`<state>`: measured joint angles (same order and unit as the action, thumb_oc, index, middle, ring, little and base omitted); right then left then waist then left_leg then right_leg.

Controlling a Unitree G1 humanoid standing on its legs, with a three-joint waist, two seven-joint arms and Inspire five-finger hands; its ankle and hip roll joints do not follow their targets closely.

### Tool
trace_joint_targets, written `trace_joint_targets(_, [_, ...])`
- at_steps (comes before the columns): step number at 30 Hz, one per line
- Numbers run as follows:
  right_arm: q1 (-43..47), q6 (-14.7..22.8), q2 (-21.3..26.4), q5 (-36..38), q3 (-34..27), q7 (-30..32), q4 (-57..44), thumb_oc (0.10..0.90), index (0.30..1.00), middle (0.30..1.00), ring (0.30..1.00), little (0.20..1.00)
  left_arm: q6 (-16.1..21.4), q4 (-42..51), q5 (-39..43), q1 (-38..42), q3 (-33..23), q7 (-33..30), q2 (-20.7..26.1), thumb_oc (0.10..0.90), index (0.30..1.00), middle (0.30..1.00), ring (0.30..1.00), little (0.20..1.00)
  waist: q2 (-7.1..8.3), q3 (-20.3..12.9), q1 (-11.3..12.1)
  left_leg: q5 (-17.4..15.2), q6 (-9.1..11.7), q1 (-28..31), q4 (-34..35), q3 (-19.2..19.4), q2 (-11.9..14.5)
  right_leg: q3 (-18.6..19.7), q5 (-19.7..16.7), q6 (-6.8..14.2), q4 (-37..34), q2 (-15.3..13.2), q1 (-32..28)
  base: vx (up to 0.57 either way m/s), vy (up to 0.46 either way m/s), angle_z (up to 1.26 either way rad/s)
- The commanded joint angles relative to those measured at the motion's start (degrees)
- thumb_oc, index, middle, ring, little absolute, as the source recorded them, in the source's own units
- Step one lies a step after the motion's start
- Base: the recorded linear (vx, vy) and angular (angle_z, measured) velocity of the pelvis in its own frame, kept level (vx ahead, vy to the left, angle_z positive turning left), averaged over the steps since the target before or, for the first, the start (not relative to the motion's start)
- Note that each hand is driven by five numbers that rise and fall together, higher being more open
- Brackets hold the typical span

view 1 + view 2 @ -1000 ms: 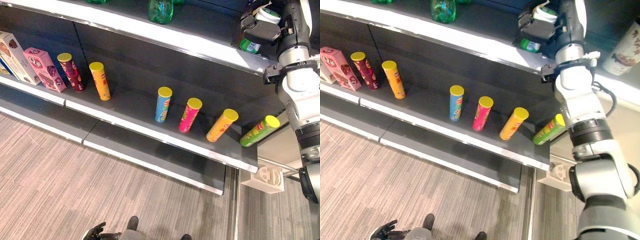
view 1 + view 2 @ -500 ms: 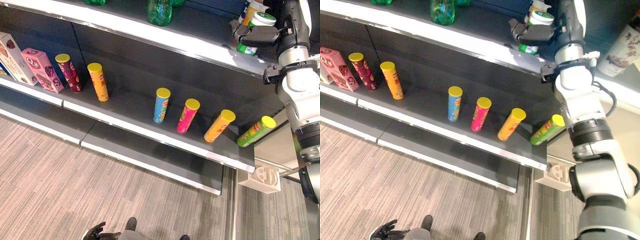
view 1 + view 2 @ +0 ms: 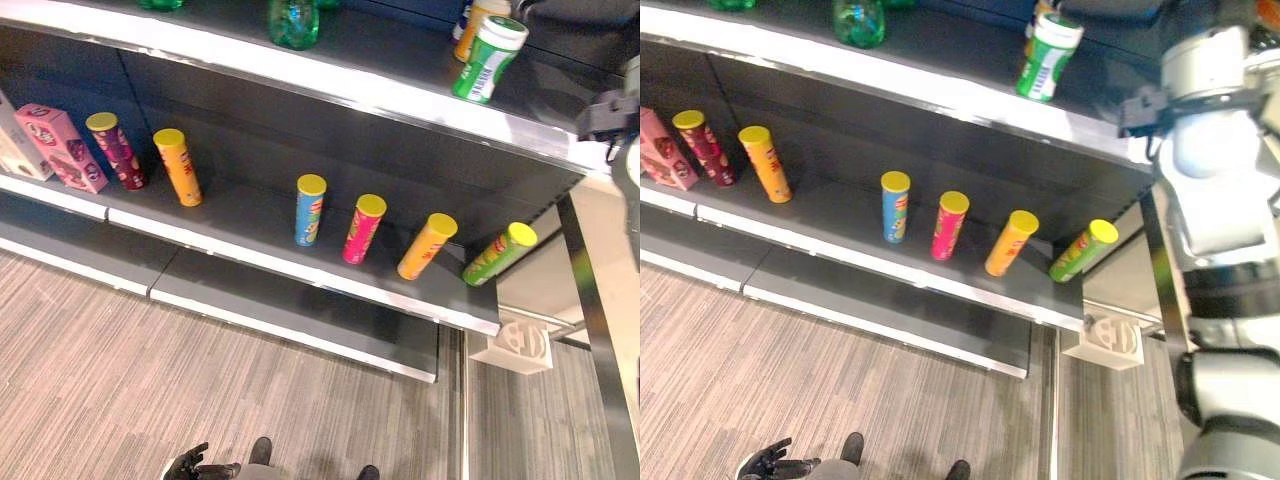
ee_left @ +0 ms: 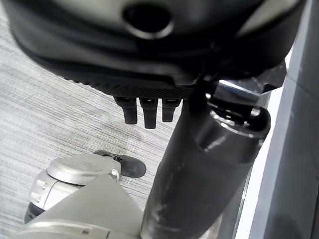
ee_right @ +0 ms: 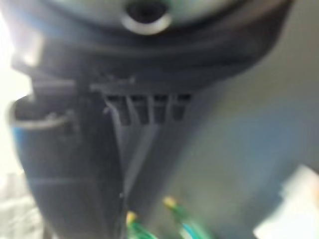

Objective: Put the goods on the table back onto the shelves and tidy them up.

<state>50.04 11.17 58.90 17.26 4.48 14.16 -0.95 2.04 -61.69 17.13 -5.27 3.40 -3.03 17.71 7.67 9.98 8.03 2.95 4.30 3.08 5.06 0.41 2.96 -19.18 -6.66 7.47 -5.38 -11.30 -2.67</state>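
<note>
L hand (image 4: 144, 110) hangs low over the floor (image 3: 90, 370), fingers spread, holding nothing. Mid shelf (image 3: 250, 225): pink box (image 3: 62, 147) at left end, then six cans in a row w/ gaps, the green one (image 3: 498, 254) tilted at the right corner. Green-white can (image 3: 489, 58) stands free on top shelf (image 3: 380, 50) nr front edge, right end. R hand (image 5: 144, 107) blurred, but open and empty.

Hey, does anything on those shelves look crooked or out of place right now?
Yes. The green-and-white can on the top shelf looks tilted, no hand on it. On the middle shelf, the tall tubes are unevenly spaced; the green tube leans most, at the shelf's end.
</note>
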Motion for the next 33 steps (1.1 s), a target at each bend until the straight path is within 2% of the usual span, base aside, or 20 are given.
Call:
trace_joint_targets(1, [0.58, 6.01, 5.15, -2.88, -7.71, 3.81, -3.98, 0.8, 0.9, 0.9, 0.9, 0.9, 1.53, -2.63, -3.25, 1.35, 0.81, 0.35, 1.85, 0.8, 0.9, 0.9, 0.9, 0.9, 0.95, -3.28, -0.53, -4.07, -0.71, -0.88, -0.28, 2.8, 0.12, 0.68, 2.53, 6.92, 0.38, -5.06, -4.19, 0.0, 0.039, -0.5])
trace_joint_targets(2, [-0.01, 5.95, 5.11, -2.9, -8.26, 3.77, -4.22, 0.8, 0.9, 0.9, 0.9, 0.9, 1.53, -2.63, -3.24, 1.36, 0.96, 0.35, 2.02, 0.8, 0.9, 0.9, 0.9, 0.9, 1.1, -3.31, -0.27, -4.09, -0.71, -0.87, -0.28, 2.91, 0.13, 0.8, 2.51, 6.92, 0.38, -5.06, -4.12, 0.0, 0.051, -0.76])
trace_joint_targets(3, [-7.0, 7.54, 5.43, -2.05, -14.55, 3.56, -8.64, 0.8, 0.9, 0.9, 0.9, 0.9, 1.62, -2.25, -4.1, 1.59, 0.36, 0.52, 1.24, 0.8, 0.9, 0.9, 0.9, 0.9, 0.34, -3.37, -3.63, -4.63, -0.84, 0.16, -0.23, 5.04, 0.35, 3.0, 1.86, 7.16, 0.38, -5.09, -3.0, 0.0, 0.052, -0.78])
trace_joint_targets(4, [-8.02, 7.51, 5.29, -2.03, -15.49, 3.47, -9.03, 0.8, 0.9, 0.9, 0.9, 0.9, 1.62, -2.24, -4.11, 1.59, 0.58, 0.52, 1.51, 0.8, 0.9, 0.9, 0.9, 0.9, 0.57, -3.46, -3.22, -4.63, -0.85, 0.13, -0.22, 5.19, 0.35, 3.17, 1.81, 7.16, 0.38, -5.09, -2.85, 0.0, 0.075, -0.4])
trace_joint_targets(5, [-11.09, 7.9, 4.94, -0.75, -18.1, 2.98, -10.31, 0.8, 0.9, 0.9, 0.9, 0.9, 1.73, -1.97, -4.09, 1.73, 0.65, 0.59, 1.56, 0.8, 0.9, 0.9, 0.9, 0.9, 0.46, -3.59, -4.14, -4.81, -0.9, 0.37, -0.19, 6.0, 0.43, 4.1, 1.65, 7.22, 0.38, -5.1, -2.3, 0.0, 0.025, -0.08])
trace_joint_targets(7, [-11.83, 7.85, 4.85, -0.72, -18.8, 2.93, -10.58, 0.8, 0.9, 0.9, 0.9, 0.9, 1.73, -1.96, -4.07, 1.75, 0.87, 0.6, 1.76, 0.8, 0.9, 0.9, 0.9, 0.9, 0.63, -3.63, -3.76, -4.83, -0.9, 0.37, -0.18, 6.15, 0.44, 4.26, 1.63, 7.22, 0.38, -5.09, -2.19, 0.0, 0.018, -0.47])
trace_joint_targets(11, [-22.65, 8.72, 3.71, 2.68, -27.3, 1.92, -12.2, 0.8, 0.9, 0.9, 0.9, 0.9, 1.87, 0.15, -5.07, 2.0, 0.72, 1.21, 1.43, 0.8, 0.9, 0.9, 0.9, 0.9, -0.52, -3.55, -8.88, -5.52, -1.12, 2.29, -0.32, 10.3, 0.82, 8.69, 0.26, 7.45, 0.38, -4.74, 0.18, 0.0, 0.047, -0.38])
trace_joint_targets(13, [-25.73, 8.14, 4.57, 2.05, -29.25, 1.71, -11.89, 0.8, 0.9, 0.9, 0.9, 0.9, 2.0, 0.77, -5.28, 2.09, 1.03, 1.22, 1.77, 0.8, 0.9, 0.9, 0.9, 0.9, -0.51, -3.75, -8.88, -6.02, -1.05, 2.91, -0.16, 11.45, 0.98, 10.18, 0.36, 7.52, 0.38, -4.45, 0.8, 0.03, 0.03, -0.81])
trace_joint_targets(15, [-33.15, 7.28, 5.51, 2.79, -34.85, 2.27, -8.64, 0.8, 0.9, 0.9, 0.9, 0.9, 2.4, 3.45, -4.91, 2.15, 0.86, 1.1, 1.84, 0.8, 0.9, 0.9, 0.9, 0.9, -0.92, -3.74, -12.86, -6.56, -1.15, 4.54, -0.16, 14.99, 1.52, 14.42, -0.41, 7.53, 0.38, -3.5, 2.8, 0.01, 0.025, -0.91])
trace_joint_targets(18, [-35.14, 7.34, 5.01, 3.29, -36.6, 2.3, -8.12, 0.8, 0.9, 0.9, 0.9, 0.9, 2.37, 3.7, -5.07, 2.05, 1.33, 1.22, 1.86, 0.8, 0.9, 0.9, 0.9, 0.9, -1.03, -3.88, -12.97, -6.69, -1.17, 4.78, -0.15, 15.6, 1.59, 15.16, -0.58, 7.53, 0.38, -3.25, 3.17, 0.01, 0.0, -0.85])
trace_joint_targets(19, [-36.99, 7.08, 4.36, 3.78, -37.91, 2.25, -6.9, 0.8, 0.9, 0.9, 0.9, 0.9, 2.4, 4.2, -5.23, 1.91, 1.51, 1.41, 1.61, 0.8, 0.9, 0.9, 0.9, 0.9, -1.37, -3.78, -14.21, -7.18, -1.17, 5.45, -0.18, 16.32, 1.87, 15.81, -0.4, 7.53, 0.38, -2.88, 3.19, 0.02, 0.0, -0.7])
trace_joint_targets(20, [-37.24, 7.14, 4.35, 3.88, -38.18, 2.18, -6.9, 0.8, 0.9, 0.9, 0.9, 0.9, 2.39, 4.24, -5.24, 1.93, 1.61, 1.41, 1.66, 0.8, 0.9, 0.9, 0.9, 0.9, -1.27, -3.78, -13.99, -6.89, -1.18, 5.35, -0.13, 16.45, 1.81, 15.98, -0.65, 7.53, 0.38, -2.92, 3.4, 0.02, -0.01, -0.42])
trace_joint_targets(21, [-39.34, 7.01, 2.84, 4.87, -39.78, 2.17, -5.69, 0.8, 0.9, 0.9, 0.9, 0.9, 2.41, 4.77, -5.49, 1.8, 1.68, 1.56, 1.37, 0.8, 0.9, 0.9, 0.9, 0.9, -1.5, -3.72, -15.05, -6.96, -1.16, 5.68, -0.09, 17.26, 1.96, 16.64, -0.63, 7.53, 0.38, -2.68, 3.83, 0.0, -0.019, -0.26])
trace_joint_targets(23, [-41.66, 6.94, 0.85, 5.54, -41.03, 1.75, -5.07, 0.8, 0.9, 0.9, 0.9, 0.9, 2.32, 5.53, -5.82, 1.51, 2.07, 1.9, 1.45, 0.8, 0.9, 0.9, 0.9, 0.9, -1.74, -3.64, -15.04, -6.99, -1.05, 5.94, -0.07, 17.62, 2.32, 17.05, -0.46, 7.53, 0.38, -2.44, 3.96, 0.02, -0.032, -0.11])
trace_joint_targets(31, [-44.97, 4.39, -1.79, 5.18, -39.99, -0.54, -0.64, 0.8, 0.9, 0.9, 0.9, 0.9, 1.96, 5.89, -6.95, 1.62, 2.14, 2.64, 1.69, 0.8, 0.9, 0.9, 0.9, 0.9, -2.32, -3.22, -15.35, -6.62, -0.32, 6.47, -0.06, 17.42, 3.41, 16.26, 0.65, 7.1, 0.38, -1.66, 3.11, 0.01, -0.041, 0.0])
trace_joint_targets(33, [-44.25, 2.67, -2.62, 5.29, -36.89, -1.99, 2.99, 0.8, 0.9, 0.9, 0.9, 0.9, 1.63, 5.51, -6.97, 1.79, 2.2, 3.04, 1.81, 0.8, 0.9, 0.9, 0.9, 0.9, -2.61, -3.11, -14.42, -5.97, 0.44, 6.41, -0.06, 16.84, 4.61, 15.06, 1.81, 6.47, 0.38, -0.82, 2.14, 0.03, -0.126, 0.05])
